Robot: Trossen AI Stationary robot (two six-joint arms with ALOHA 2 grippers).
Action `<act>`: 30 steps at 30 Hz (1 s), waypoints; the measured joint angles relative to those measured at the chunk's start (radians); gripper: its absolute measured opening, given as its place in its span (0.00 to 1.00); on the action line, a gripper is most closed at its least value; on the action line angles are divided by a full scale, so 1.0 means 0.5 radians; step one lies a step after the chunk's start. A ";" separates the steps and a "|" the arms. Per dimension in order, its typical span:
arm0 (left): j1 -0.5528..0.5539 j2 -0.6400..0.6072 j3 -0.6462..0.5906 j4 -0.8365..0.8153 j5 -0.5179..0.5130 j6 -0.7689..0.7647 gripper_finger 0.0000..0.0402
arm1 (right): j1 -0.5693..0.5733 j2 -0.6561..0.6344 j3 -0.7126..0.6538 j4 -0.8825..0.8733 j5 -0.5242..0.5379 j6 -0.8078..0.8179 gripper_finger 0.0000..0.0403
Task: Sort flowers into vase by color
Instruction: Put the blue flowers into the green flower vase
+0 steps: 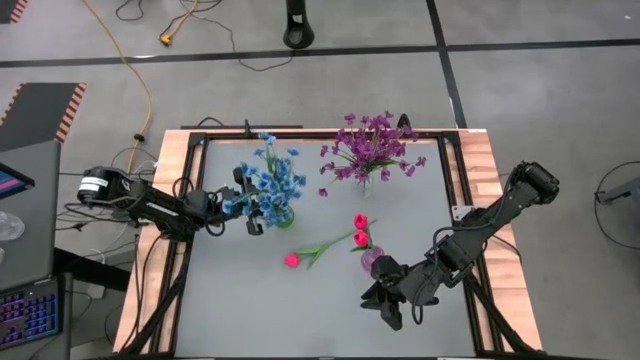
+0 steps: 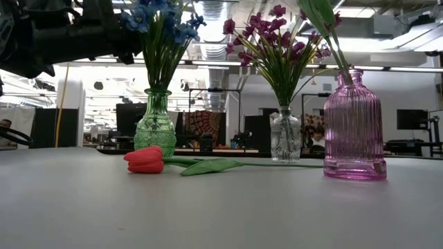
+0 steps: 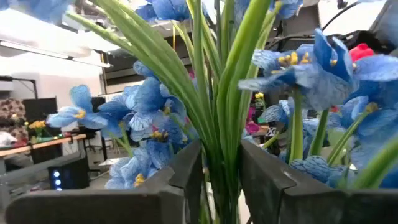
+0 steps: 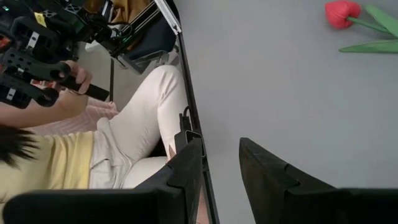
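Blue flowers stand in a green glass vase, and purple flowers in a clear vase. A pink ribbed vase holds two pink-red tulips by their stems. Another tulip lies flat on the table between the vases. My left gripper is at the blue bunch, shut on its stems. My right gripper is part open, holding nothing, low over the table's near right part. My left gripper pinches several green stems of the blue flowers between its two fingers, high on the bunch just under the blooms. It comes in level from the table's left, fingers across the stems. The bunch stands upright with its lower stems in the green vase.
A person in a yellow top and pale trousers sits just past the table's near edge, hands on control handles. The three vases stand close together across the table's middle. Bare grey tabletop lies toward the near left.
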 joint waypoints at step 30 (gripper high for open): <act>-0.060 -1.056 0.000 -1.452 -0.100 -0.104 0.27 | 0.000 0.000 0.000 0.002 0.000 0.005 0.34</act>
